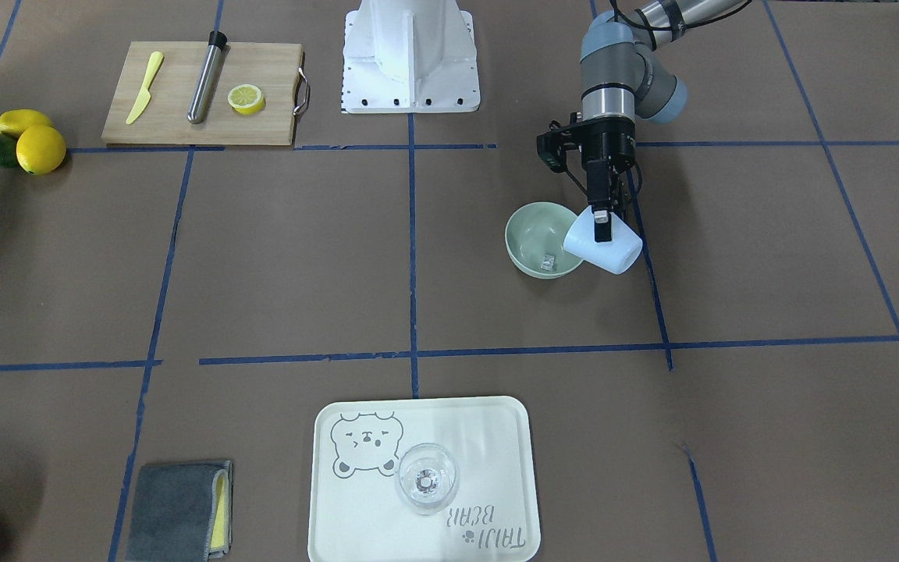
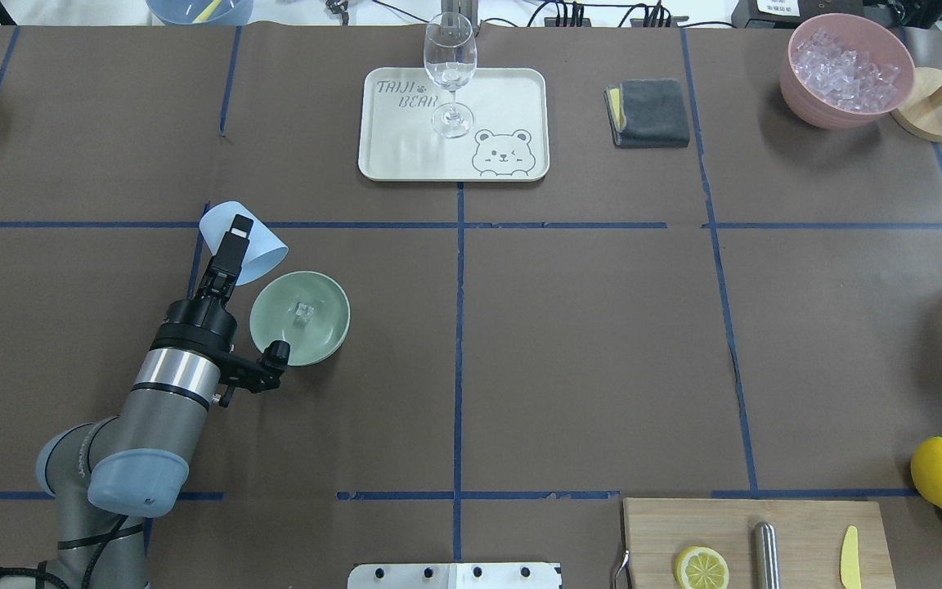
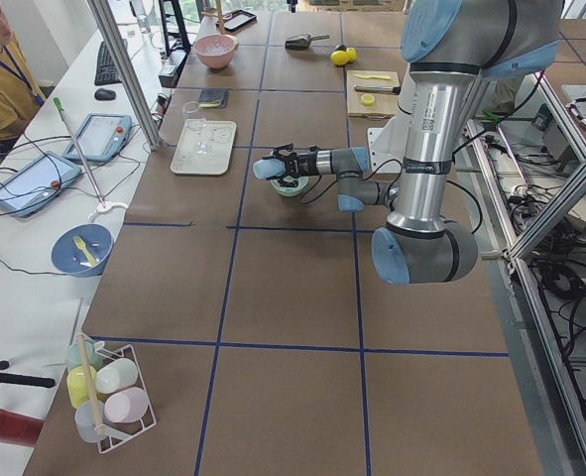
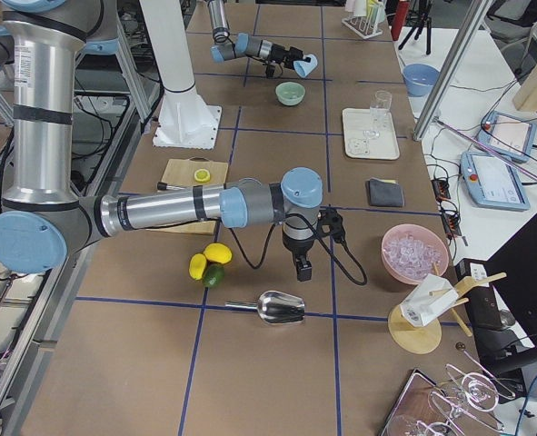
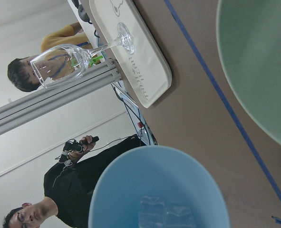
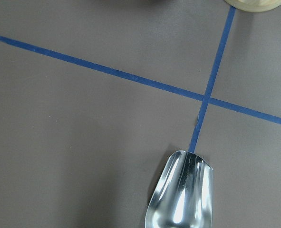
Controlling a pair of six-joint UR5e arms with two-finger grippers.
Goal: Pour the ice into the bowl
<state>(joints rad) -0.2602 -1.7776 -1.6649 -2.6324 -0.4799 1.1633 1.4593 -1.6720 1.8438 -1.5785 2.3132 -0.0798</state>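
Ice (image 1: 548, 263) shows as a clear cube or two on the floor of the mint-green bowl (image 1: 524, 226). The left wrist view shows more cubes lying inside the blue cup (image 1: 609, 250), partly cut off by that view's bottom edge. The left gripper (image 1: 600, 226) is clamped on the cup's wall and holds it tilted, mouth at the bowl's rim. Only one finger is seen; the cup hides the other. The right gripper (image 4: 302, 269) hangs over the table near the metal scoop (image 4: 280, 309). It appears only in the side view, so I cannot tell whether its jaws are apart or closed.
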